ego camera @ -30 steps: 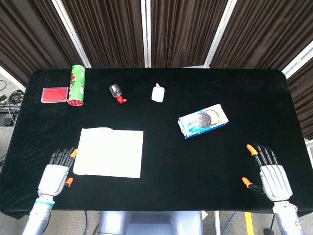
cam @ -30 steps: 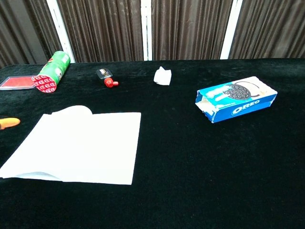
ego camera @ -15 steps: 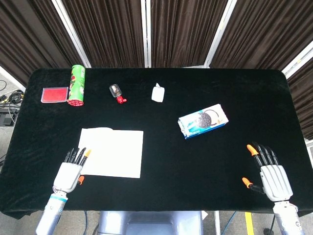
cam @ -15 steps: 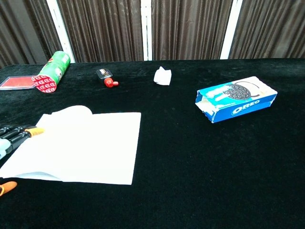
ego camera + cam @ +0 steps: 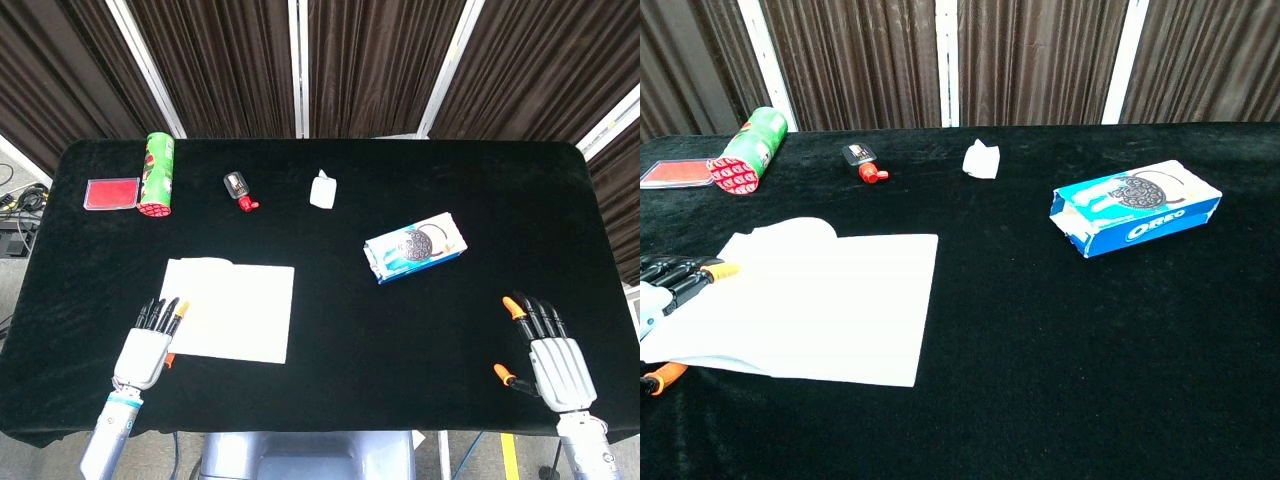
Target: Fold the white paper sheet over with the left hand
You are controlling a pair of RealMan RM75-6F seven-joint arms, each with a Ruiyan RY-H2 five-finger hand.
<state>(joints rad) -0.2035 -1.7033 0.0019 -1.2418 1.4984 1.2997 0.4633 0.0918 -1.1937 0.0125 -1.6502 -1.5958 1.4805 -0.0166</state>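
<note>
The white paper sheet (image 5: 235,309) lies flat on the black table, left of centre, with its far left corner curled up; in the chest view the paper sheet (image 5: 820,302) fills the left foreground. My left hand (image 5: 148,345) is at the sheet's near left corner, fingers stretched out flat over the paper's edge, holding nothing; only the left hand's (image 5: 668,287) dark, orange-tipped fingers show at the chest view's left edge. My right hand (image 5: 545,350) hovers open and flat above the front right of the table, far from the paper.
An Oreo box (image 5: 415,246) lies right of centre. Along the back stand a green can on its side (image 5: 158,174), a red flat case (image 5: 111,193), a small red-capped bottle (image 5: 239,189) and a crumpled white scrap (image 5: 322,189). The table's front edge (image 5: 320,432) is close to both hands.
My left hand has slid right from beside the paper onto its near left corner. The sheet has shifted slightly. The right hand is unchanged.
</note>
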